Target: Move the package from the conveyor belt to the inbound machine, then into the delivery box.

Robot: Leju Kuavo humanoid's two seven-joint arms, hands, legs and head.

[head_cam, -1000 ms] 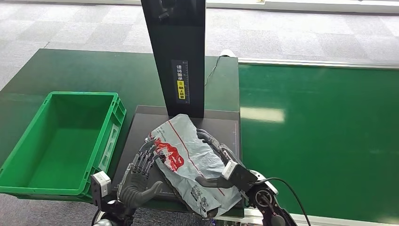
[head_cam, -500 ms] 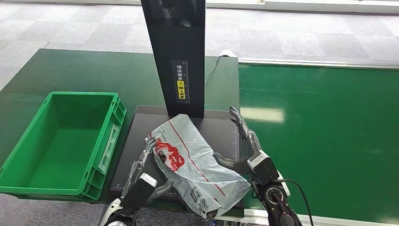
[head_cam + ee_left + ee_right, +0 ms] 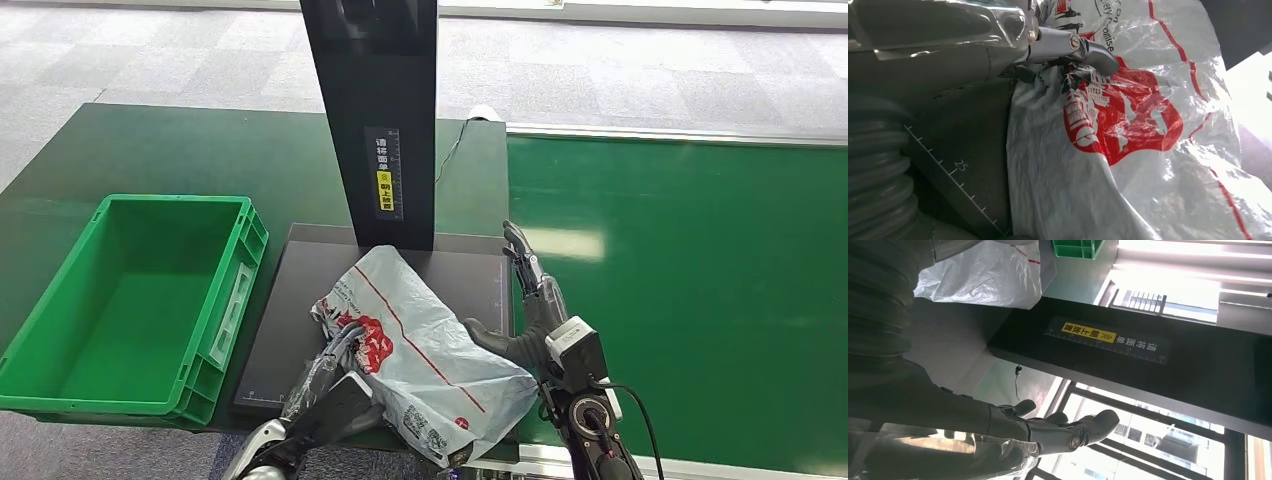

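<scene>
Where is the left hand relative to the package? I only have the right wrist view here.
Observer: The left hand has its fingers at the package's left edge, by the red print. The left wrist view shows a fingertip touching the bag.
Operator: How does the package sit on the machine?
Observer: It lies slantwise on the black platform, in front of the column. Its near corner seems to reach past the platform's near edge.
Operator: Is the delivery box ready?
Observer: The green box stands just left of the platform, with nothing in it.
</scene>
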